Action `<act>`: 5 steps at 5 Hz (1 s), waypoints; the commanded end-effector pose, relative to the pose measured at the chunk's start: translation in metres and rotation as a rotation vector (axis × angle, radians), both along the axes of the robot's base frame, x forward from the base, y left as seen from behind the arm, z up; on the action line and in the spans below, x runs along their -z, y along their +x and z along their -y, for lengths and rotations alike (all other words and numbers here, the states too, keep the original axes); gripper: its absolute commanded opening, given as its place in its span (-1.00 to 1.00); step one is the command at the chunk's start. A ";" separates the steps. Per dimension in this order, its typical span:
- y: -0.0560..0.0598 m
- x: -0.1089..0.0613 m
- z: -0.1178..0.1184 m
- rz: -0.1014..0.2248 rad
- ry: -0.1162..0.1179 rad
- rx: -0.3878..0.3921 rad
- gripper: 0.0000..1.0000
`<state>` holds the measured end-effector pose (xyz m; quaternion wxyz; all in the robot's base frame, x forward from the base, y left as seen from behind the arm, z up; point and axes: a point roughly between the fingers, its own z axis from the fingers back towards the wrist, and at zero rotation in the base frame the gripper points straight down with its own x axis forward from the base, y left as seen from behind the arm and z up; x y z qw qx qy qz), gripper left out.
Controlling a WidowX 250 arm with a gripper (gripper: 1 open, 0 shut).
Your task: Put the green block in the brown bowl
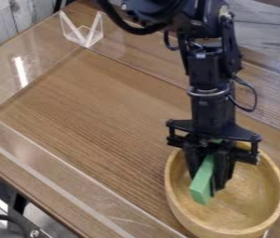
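Note:
The brown bowl [264, 209] of light tan wood sits at the lower right of the wooden table. Inside its left half the green block [203, 182] stands tilted on end, its lower end down near the bowl's floor. My gripper [212, 167] reaches steeply down from the black arm and is shut on the block's upper part. The dark fingers hide the top of the block. Whether the block's lower end touches the bowl floor I cannot tell.
A clear plastic wall [49, 167] borders the table on the near left. A small clear stand [83, 31] sits at the far left corner. The wooden tabletop [99, 107] stretches left of the bowl.

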<state>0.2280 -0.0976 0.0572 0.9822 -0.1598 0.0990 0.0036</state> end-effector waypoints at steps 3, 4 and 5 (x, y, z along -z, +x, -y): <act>0.013 -0.012 0.002 0.042 -0.033 0.000 -1.00; 0.013 -0.012 0.002 0.038 -0.039 0.002 -1.00; 0.013 -0.012 0.002 0.033 -0.045 0.004 -1.00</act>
